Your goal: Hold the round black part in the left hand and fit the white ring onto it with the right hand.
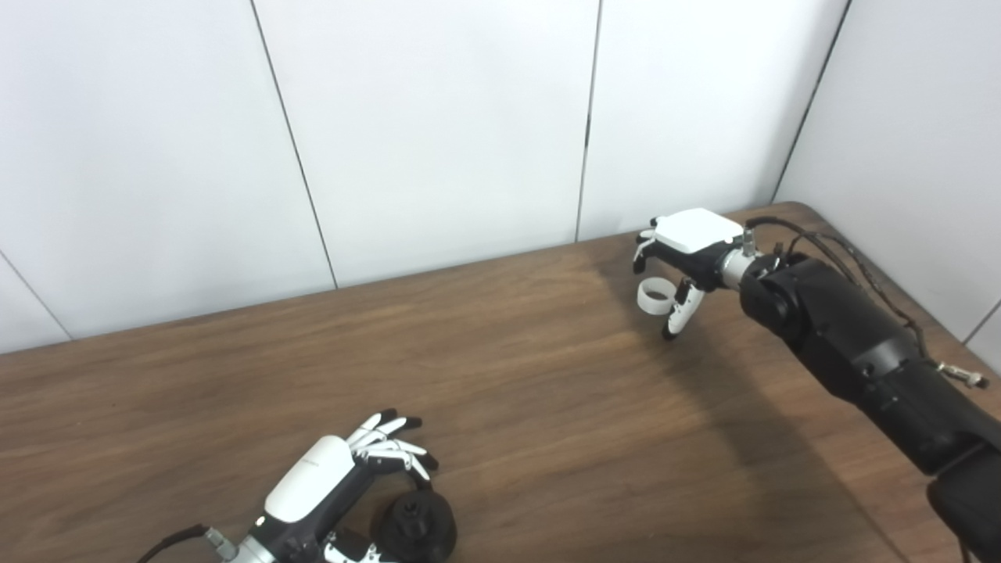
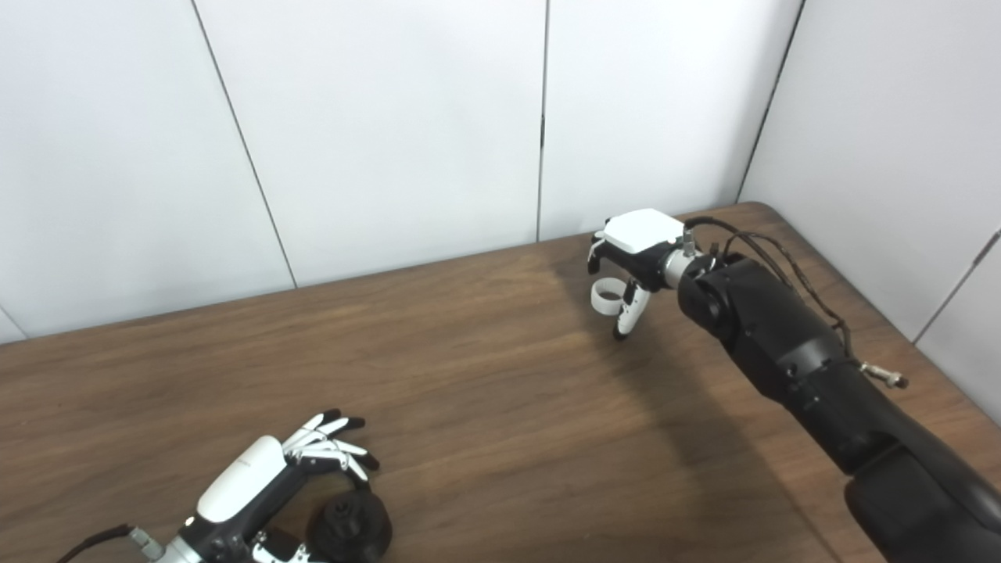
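The round black part (image 1: 414, 525) sits on the table near the front edge, with a raised hub in its middle. My left hand (image 1: 336, 477) arches over its left side, fingers spread above it and thumb low beside it, not closed on it. The white ring (image 1: 655, 295) lies at the far right of the table. My right hand (image 1: 688, 250) hovers over the ring with fingers curled down behind it and the thumb (image 1: 677, 313) on its near right side. The hand is open around the ring. The scene shows the same in the right eye view, with the ring (image 2: 607, 295) and the black part (image 2: 349, 525).
The brown wooden table (image 1: 500, 391) runs to white wall panels at the back and right. Its rounded far right corner (image 1: 790, 209) lies just behind my right hand. Cables run along my right forearm (image 1: 860, 336).
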Controlling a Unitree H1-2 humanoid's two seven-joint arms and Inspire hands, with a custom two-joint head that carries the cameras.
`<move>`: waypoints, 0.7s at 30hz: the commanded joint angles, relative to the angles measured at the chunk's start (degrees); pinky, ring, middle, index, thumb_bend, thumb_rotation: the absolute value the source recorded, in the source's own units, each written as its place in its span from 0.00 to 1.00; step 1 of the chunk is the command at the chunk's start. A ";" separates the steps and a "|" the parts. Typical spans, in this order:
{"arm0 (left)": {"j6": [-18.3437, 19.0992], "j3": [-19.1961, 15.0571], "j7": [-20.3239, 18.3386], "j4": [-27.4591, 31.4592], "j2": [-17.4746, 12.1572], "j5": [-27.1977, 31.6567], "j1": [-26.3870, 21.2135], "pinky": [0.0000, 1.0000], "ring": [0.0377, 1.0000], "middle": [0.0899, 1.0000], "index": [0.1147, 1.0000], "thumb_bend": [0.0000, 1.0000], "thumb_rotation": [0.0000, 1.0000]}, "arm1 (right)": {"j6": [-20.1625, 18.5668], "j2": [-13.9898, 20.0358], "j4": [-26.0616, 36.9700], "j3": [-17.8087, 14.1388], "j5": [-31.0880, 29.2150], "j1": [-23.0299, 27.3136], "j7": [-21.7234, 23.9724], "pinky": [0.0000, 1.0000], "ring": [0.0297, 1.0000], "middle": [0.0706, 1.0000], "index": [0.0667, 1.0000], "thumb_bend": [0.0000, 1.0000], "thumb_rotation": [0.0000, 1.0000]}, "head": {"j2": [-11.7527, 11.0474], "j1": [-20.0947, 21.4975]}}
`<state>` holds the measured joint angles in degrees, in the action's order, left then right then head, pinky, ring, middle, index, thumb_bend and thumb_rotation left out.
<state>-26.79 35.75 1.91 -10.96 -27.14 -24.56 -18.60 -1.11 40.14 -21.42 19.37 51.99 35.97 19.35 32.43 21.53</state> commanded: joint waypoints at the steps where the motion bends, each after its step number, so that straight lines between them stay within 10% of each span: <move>1: -0.12 -0.50 -0.63 1.33 -0.97 -0.07 -0.27 1.00 0.92 0.68 0.41 0.52 0.06 | 0.30 1.15 0.49 -0.54 0.09 3.40 -1.52 1.00 1.00 0.93 0.73 0.86 0.28 | 0.01 0.06; 21: -0.12 -1.90 -2.14 2.23 -0.75 0.11 0.39 1.00 0.93 0.68 0.42 0.52 0.06 | 0.64 2.26 0.81 -0.68 0.02 3.08 -1.24 1.00 1.00 0.92 0.72 0.84 0.29 | 0.26 0.31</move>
<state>-26.79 34.27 0.03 -9.91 -27.14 -24.50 -17.73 -1.07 40.32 -21.78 19.47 52.01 36.19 19.35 32.69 21.80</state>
